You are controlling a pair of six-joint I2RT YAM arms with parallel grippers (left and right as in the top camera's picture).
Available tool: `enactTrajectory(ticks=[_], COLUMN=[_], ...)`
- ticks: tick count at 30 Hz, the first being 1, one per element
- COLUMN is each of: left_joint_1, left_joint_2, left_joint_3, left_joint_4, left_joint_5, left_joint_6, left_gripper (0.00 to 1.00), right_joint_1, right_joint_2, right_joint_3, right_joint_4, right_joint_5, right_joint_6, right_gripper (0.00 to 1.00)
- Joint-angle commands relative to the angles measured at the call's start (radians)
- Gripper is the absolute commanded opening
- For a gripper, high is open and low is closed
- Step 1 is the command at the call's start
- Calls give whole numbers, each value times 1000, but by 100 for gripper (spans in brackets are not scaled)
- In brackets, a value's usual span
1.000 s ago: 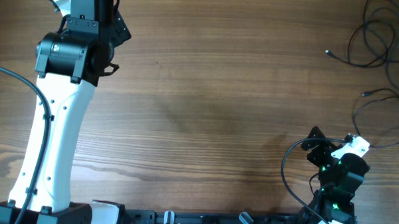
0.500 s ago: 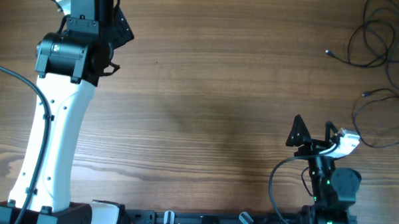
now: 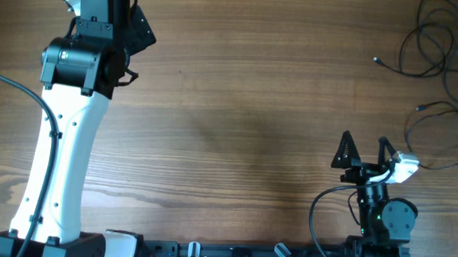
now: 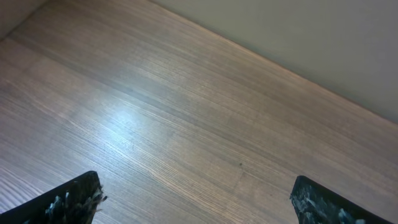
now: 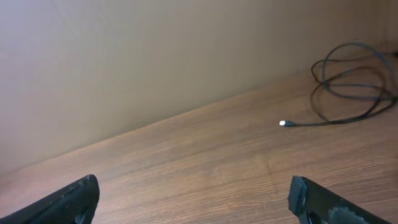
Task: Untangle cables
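Wooden table [image 3: 253,106], black cables [image 3: 403,54] at far-right edge

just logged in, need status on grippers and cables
Left gripper open, empty. Right gripper open, empty. Cables loose on table, far right, untouched. Nothing between right gripper and cables.

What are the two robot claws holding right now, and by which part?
Nothing. The left gripper and right gripper are both open and empty; the thin black cables lie untouched.
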Motion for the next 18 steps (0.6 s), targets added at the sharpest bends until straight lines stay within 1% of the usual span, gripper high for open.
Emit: enactTrajectory(ticks=[1,3,4,6,7,10,12,15,18], left_joint_1=[-3,-2,-2,-2,-2,-2,-2,-2,-2], left_joint_2=[-11,-9,-9,-9,-9,-5,-4,-4,-3], left_joint_3=[-6,-6,-6,-6,-6,-6,-6,-6,-6], left_joint_4=[-21,-18,-14,-14,-15,-14,-14,-14,-14], left_joint_5=[12,12,12,12,12,12,12,12,12], left_joint_6=[8,8,8,9,8,9,9,9,9], left_gripper=[100,100,100,100,100,100,100,100,100], right_joint_1=[4,4,4,4,4,4,4,4,4], right_joint_2=[3,46,65,111,137,185,188,188,188], right_joint_3=[0,0,0,0,0,0,0,0,0], right_joint_4=[6,6,6,4,3,29,94,147,116], right_joint_5=[70,62,53,18,19,33,32,33,32], right_joint_6=[-488,-753,-770,-666,-572,-523,-430,-420,-420], right_gripper=[100,100,100,100,100,100,100,99,100])
